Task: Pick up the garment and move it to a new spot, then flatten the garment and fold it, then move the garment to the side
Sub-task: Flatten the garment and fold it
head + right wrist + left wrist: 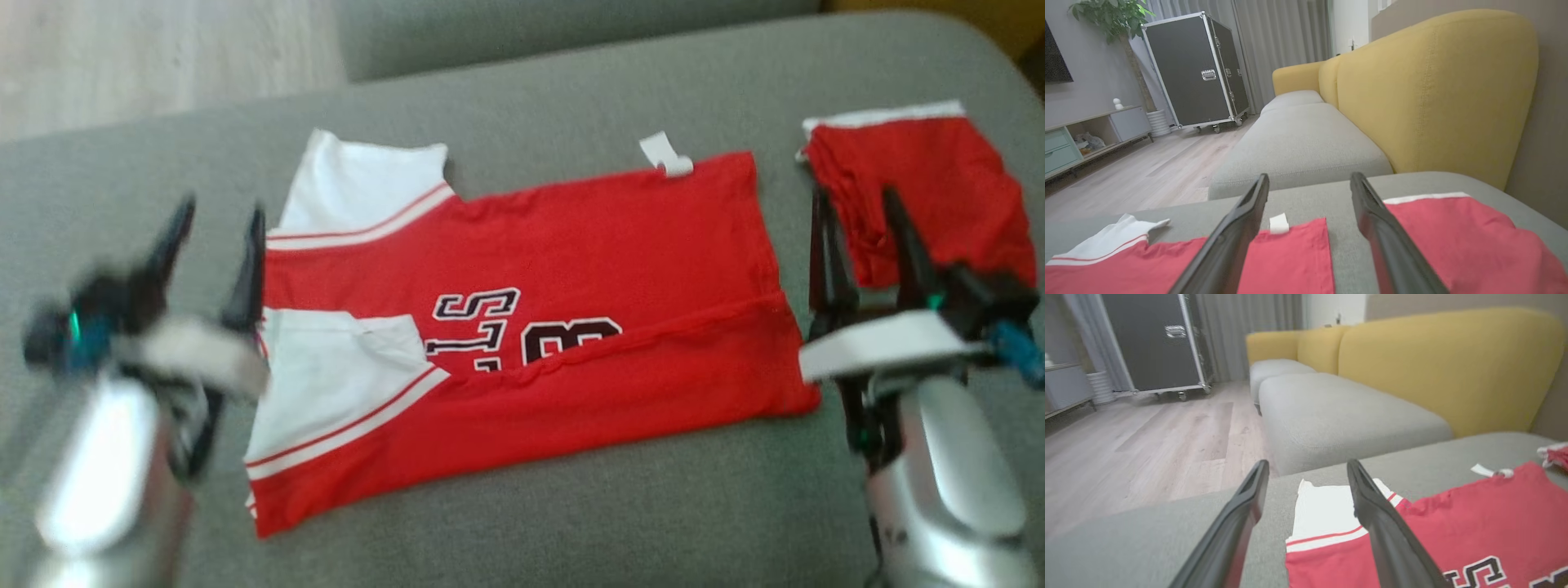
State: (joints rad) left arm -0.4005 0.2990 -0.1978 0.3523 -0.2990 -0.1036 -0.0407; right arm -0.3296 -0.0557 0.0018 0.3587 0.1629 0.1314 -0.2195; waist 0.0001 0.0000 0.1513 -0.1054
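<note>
The red jersey shirt [571, 269] with white sleeves and black lettering lies spread across the middle of the grey fabric sofa cushion [571, 506]. Its sleeves point toward the cushion's left edge and its hem toward the right edge. The near long side is turned up over the lower half of the print, so one lengthwise fold looks done. The far half, carrying a small white tag [665, 155], is not yet brought over.

The left pincer [222, 208] hangs just beside the sleeves, jaws spread and empty. The right pincer [853, 196] hangs just off the hem, likewise released and holding nothing.

To fold well, I judge each should pinch the far corner at its own end. They should lift together and level, then lay that edge along the near fold so the strip stays even. The far sleeve may flop and need tucking.

A second red cloth piece with a white band [939, 188] lies at the far right corner, near the right pincer, and could snag.
</note>
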